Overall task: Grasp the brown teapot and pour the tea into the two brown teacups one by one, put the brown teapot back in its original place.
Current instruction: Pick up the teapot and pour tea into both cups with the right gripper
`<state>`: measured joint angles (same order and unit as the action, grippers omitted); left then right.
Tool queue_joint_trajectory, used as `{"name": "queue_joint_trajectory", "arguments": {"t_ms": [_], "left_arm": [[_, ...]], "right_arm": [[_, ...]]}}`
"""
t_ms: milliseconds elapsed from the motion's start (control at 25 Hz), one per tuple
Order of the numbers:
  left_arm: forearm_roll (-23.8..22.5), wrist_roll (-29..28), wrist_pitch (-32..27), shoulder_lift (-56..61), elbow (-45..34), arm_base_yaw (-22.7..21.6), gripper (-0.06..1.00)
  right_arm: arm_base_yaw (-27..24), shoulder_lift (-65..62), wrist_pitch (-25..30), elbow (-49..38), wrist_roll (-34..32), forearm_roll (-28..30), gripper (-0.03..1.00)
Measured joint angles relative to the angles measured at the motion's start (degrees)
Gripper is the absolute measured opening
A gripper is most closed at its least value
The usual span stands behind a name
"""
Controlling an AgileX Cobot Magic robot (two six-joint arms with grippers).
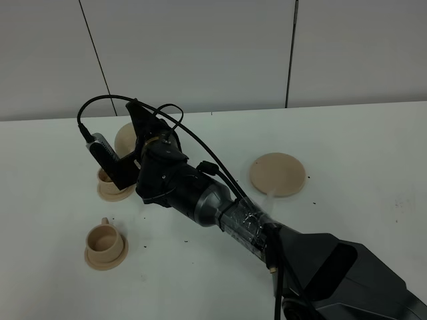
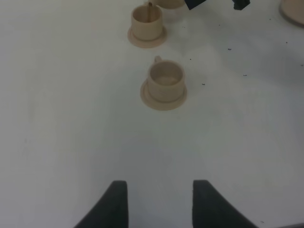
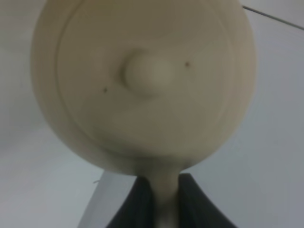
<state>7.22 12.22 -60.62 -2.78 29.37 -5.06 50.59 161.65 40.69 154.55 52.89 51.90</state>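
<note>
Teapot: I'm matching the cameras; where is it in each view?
Exterior high: teapot left of centre, partly behind the right arm.
Left wrist: teapot cut by the frame, beyond the far teacup.
Right wrist: teapot fills the frame, handle between the fingers.
Shared landmark: far teacup.

A white table [image 1: 373, 133] with small dark specks [image 2: 245, 75] meets a panelled white wall [image 1: 200, 47].

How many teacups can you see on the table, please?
2. One teacup sits front left in the high view; the other teacup is just behind it, partly hidden by the right arm.
</note>
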Motion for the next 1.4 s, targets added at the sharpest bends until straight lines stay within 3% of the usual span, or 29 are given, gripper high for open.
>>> {"name": "queue_joint_trajectory", "arguments": {"t_ms": [1400], "left_arm": [[0.0, 0.0, 0.0, 0.0, 0.0, 0.0, 0.39]], "right_arm": [[1.2, 0.0, -1.4, 0.0, 0.1, 8.3, 0.09]]}}
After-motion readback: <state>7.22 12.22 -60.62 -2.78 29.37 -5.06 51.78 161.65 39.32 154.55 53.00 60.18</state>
